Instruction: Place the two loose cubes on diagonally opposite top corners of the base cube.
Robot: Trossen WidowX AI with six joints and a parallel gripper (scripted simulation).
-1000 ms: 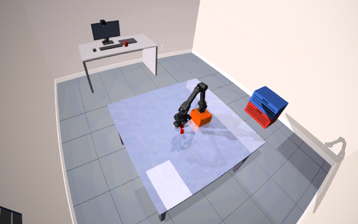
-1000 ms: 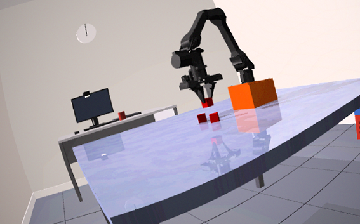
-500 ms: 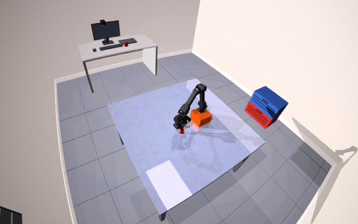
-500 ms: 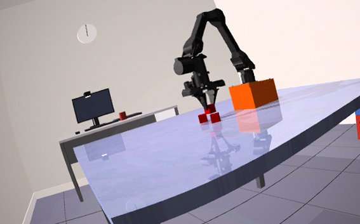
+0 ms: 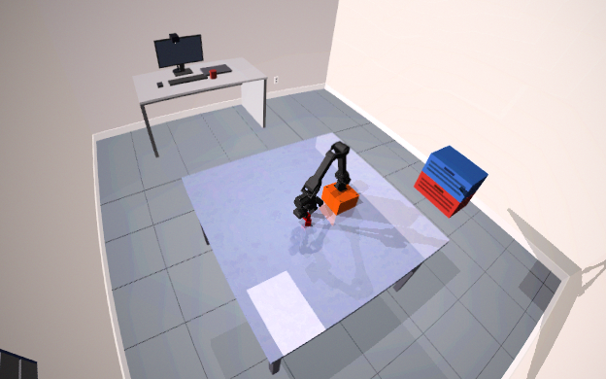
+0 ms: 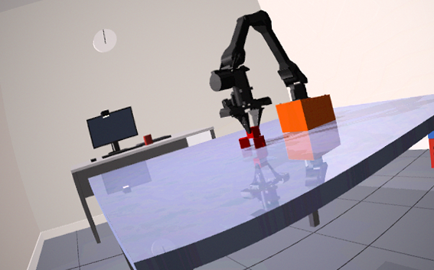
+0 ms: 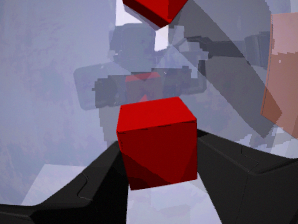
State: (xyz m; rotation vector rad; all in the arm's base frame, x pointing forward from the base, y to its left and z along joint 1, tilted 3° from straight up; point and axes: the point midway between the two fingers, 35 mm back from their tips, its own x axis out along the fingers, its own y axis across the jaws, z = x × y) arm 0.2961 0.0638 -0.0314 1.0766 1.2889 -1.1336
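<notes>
Exterior view: glossy pale-blue table at centre, grey tiled floor below, gripper holding red cube.

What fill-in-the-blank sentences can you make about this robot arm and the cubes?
1. The black gripper is shut on a small ___ cube.
2. Below it, ___ other small cubes rest on the glossy blue table.
3. The black arm stands on an ___ box.

Missing words: red; two; orange.
</notes>
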